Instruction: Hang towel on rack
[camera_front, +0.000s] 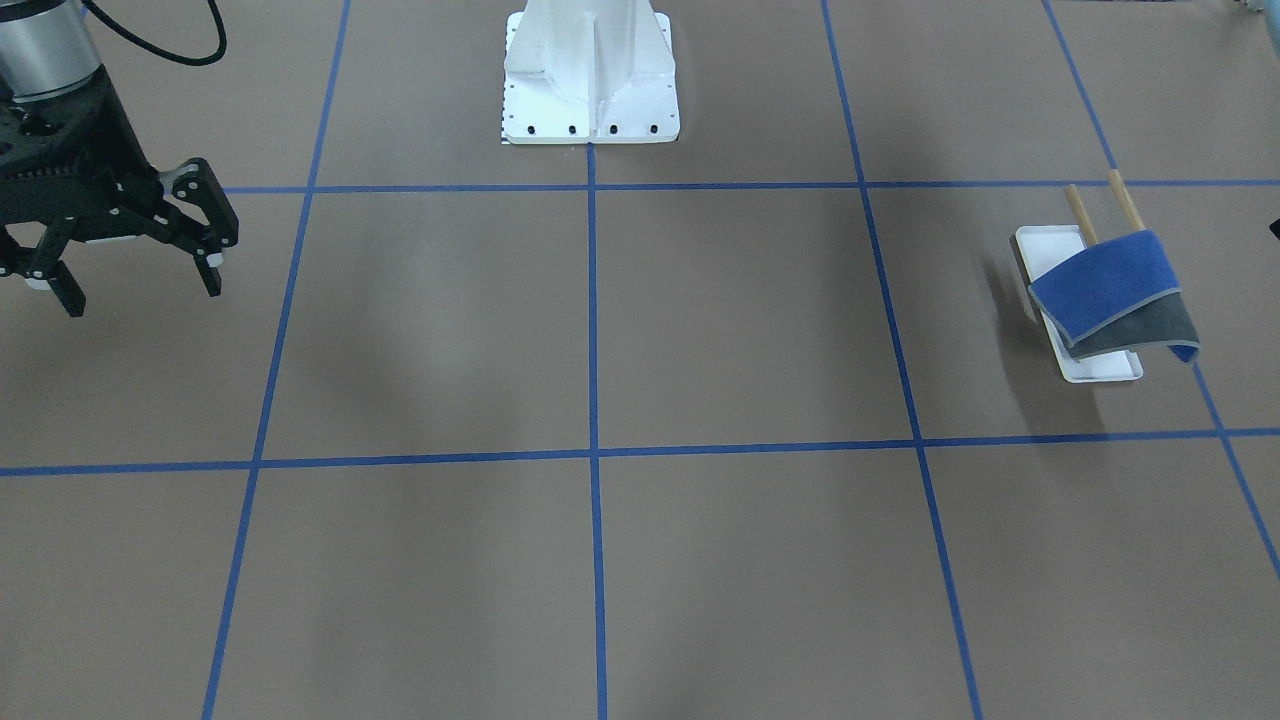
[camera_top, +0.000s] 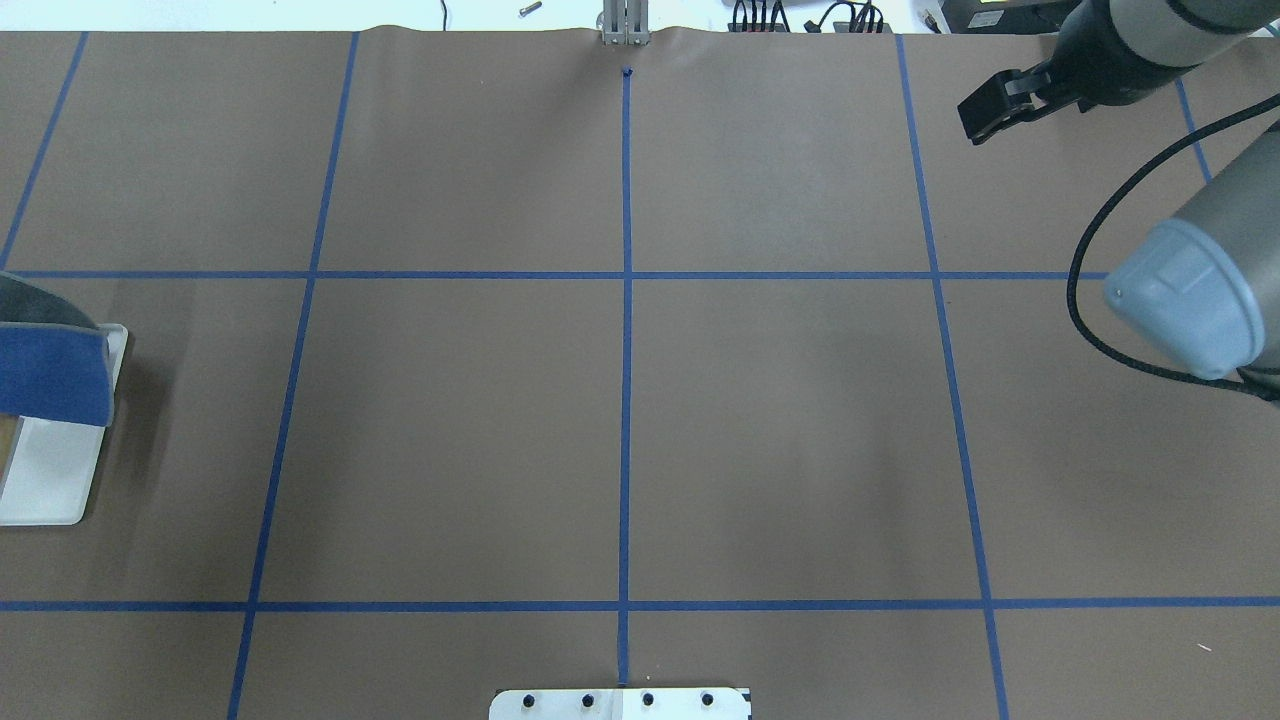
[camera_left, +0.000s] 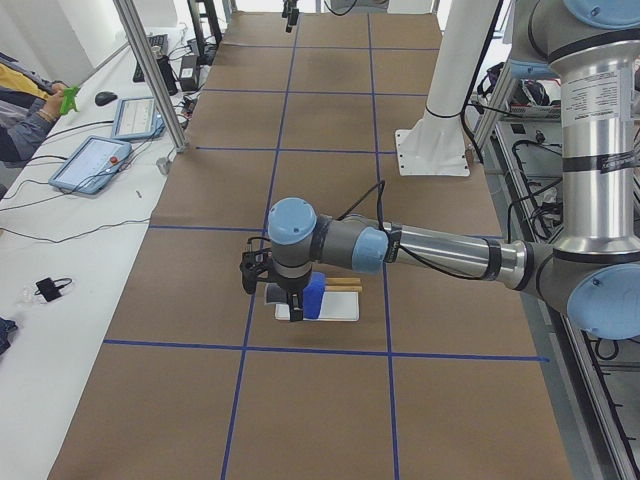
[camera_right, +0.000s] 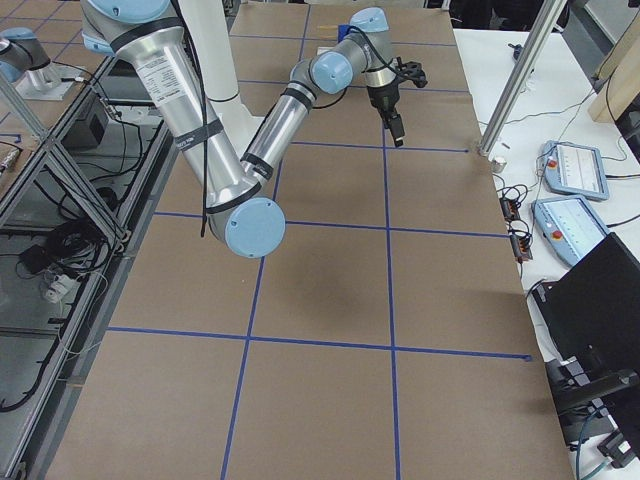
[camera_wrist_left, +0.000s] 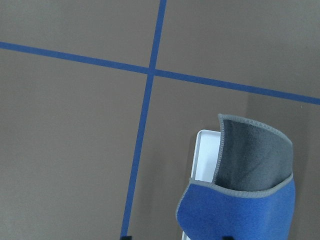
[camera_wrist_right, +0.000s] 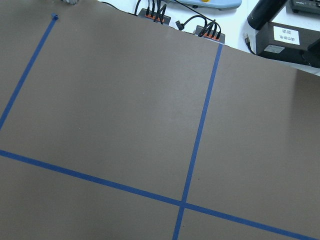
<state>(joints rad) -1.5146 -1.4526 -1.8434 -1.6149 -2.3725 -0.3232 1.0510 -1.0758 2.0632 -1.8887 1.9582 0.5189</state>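
The towel, blue outside and grey underneath, hangs folded over the rack's two wooden dowel bars above its white tray base. It also shows at the left edge of the overhead view and in the left wrist view. My left gripper hovers just beside the towel. Its dark fingertips barely show at the bottom of the wrist view, wide apart and holding nothing. My right gripper is open and empty, raised far from the rack on the other side of the table.
The big white bolted pedestal stands at the robot's side of the table in the middle. Brown paper with blue tape lines covers the table. Tablets and cables lie on the operators' side.
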